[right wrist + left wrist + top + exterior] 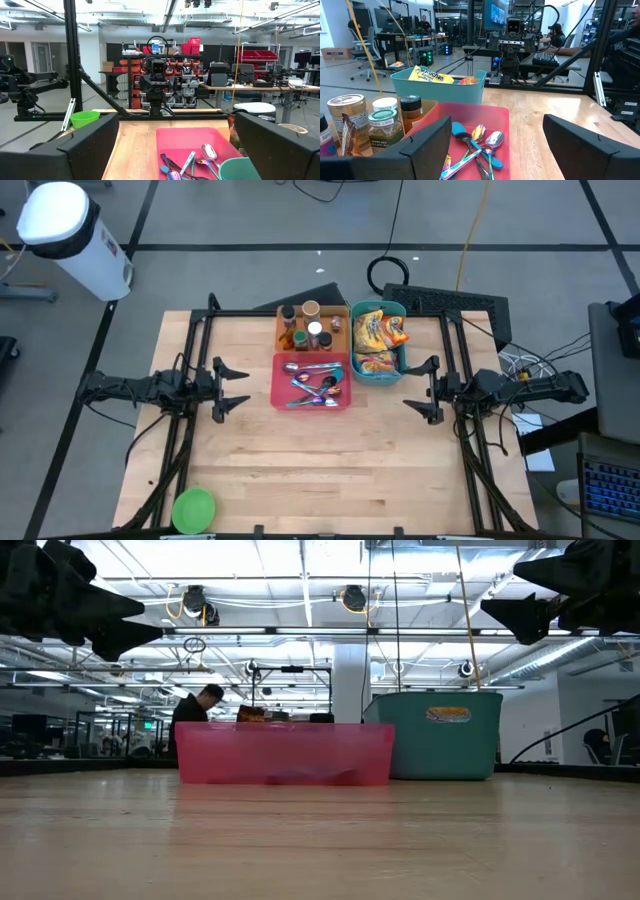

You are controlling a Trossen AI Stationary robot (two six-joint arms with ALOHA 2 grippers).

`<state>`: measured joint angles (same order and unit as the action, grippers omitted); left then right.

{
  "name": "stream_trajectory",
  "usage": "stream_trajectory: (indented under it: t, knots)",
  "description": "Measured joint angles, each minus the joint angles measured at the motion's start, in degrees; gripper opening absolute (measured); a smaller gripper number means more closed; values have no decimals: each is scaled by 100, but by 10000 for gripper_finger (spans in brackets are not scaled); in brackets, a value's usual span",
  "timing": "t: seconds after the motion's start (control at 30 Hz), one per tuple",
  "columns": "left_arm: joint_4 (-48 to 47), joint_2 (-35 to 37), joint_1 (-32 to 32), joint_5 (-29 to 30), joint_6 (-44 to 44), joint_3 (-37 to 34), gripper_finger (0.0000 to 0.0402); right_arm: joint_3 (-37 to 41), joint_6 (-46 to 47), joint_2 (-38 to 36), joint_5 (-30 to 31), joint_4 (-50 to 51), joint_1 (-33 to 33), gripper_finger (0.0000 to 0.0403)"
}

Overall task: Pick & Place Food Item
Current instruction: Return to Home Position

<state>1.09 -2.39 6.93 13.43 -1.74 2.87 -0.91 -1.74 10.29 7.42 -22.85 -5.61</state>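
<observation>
Tabletop (pixel 300 470), red bin (pixel 283 383) toward far edge

My left arm (pixel 130 388): stretched out level, wrist straight. My left gripper (pixel 240 387): fingers (pixel 422 150) spread wide, jaws gaping. My right arm (pixel 530 387): mirrored pose, stretched level, wrist straight. My right gripper (pixel 412 388): fingers (pixel 85 145) spread just as wide. Straight ahead of each pair of jaws, well apart, stands the other pair, facing back; both hang raised.
</observation>
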Motion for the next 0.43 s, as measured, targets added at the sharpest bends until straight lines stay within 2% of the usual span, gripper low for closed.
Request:
stream_trajectory:
  t: [0.43]
  knots:
    - [1,0,-2,0,0,0,325,0,0,0,0,-1,0,391]
